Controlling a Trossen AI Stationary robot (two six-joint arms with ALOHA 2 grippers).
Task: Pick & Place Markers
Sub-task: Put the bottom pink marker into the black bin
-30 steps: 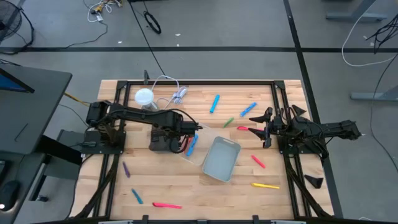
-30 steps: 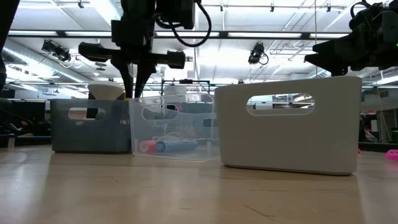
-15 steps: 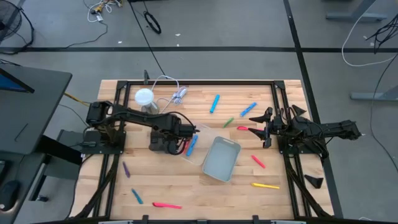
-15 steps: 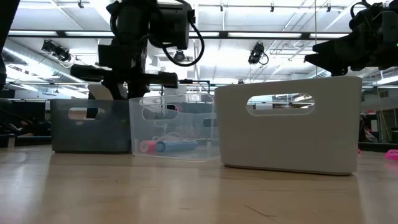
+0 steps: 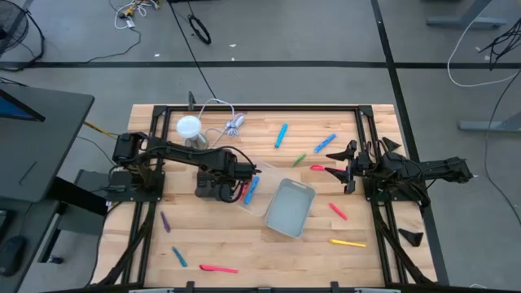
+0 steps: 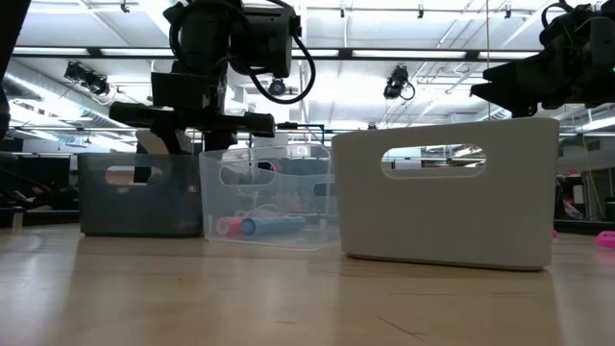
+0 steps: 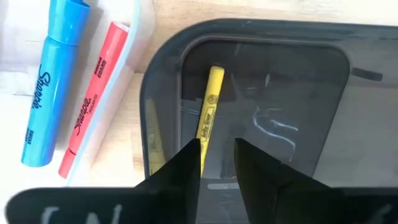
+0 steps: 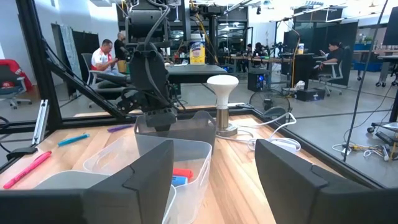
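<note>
left gripper (image 7: 217, 163) hangs over the dark grey plastic bin (image 7: 323, 93), fingers (image 7: 180, 171) slightly apart with nothing between them; a yellow marker (image 7: 208, 118) lies loose on the bin floor just past the fingertips. blue marker (image 7: 50, 81) and red marker (image 7: 93, 99) lie side by side in the clear plastic bin (image 7: 140, 37) next to it. right gripper (image 5: 348, 167) waits at the desk's (image 5: 244, 244) right side, fingers (image 8: 146, 171) spread wide and empty. other markers are scattered across the desk.

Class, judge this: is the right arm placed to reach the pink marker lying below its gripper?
No: the right gripper is open but points level, well above the pink marker, though nothing lies between them.
</note>
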